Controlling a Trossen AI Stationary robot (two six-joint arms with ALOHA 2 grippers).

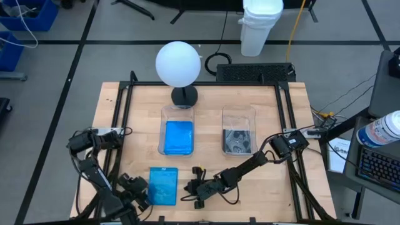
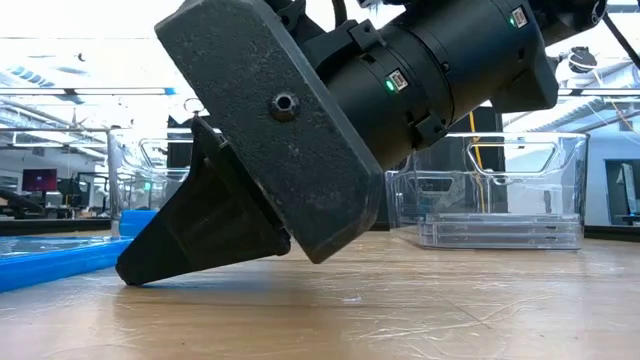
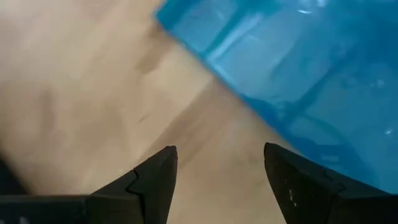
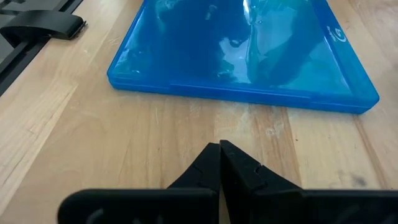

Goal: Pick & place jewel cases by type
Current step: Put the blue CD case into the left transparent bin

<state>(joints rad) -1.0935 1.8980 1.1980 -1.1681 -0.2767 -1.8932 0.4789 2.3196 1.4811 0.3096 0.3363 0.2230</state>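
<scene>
One bright blue jewel case (image 1: pixel 164 185) lies flat on the wooden table near its front edge. My left gripper (image 1: pixel 140 190) hovers at the case's left side, pointing steeply down. Its fingers stand open (image 3: pixel 217 152) over bare wood, with the case's edge (image 3: pixel 298 68) just ahead. My right gripper (image 1: pixel 187 187) is shut, just to the right of the case. It slants down, its tips (image 2: pixel 130 272) low at the table top. They point at the case's long edge (image 4: pixel 242 93), a short way off. More blue cases (image 1: pixel 178 137) lie in the left tub and clear grey ones (image 1: pixel 239 140) in the right tub.
Two clear tubs (image 1: pixel 164 119) (image 1: pixel 225 119) stand side by side at mid-table. A white globe lamp (image 1: pixel 178 62) on a black base stands behind them. Black frame rails (image 1: pixel 122 112) run along the table's sides. There is free wood in front of the right tub.
</scene>
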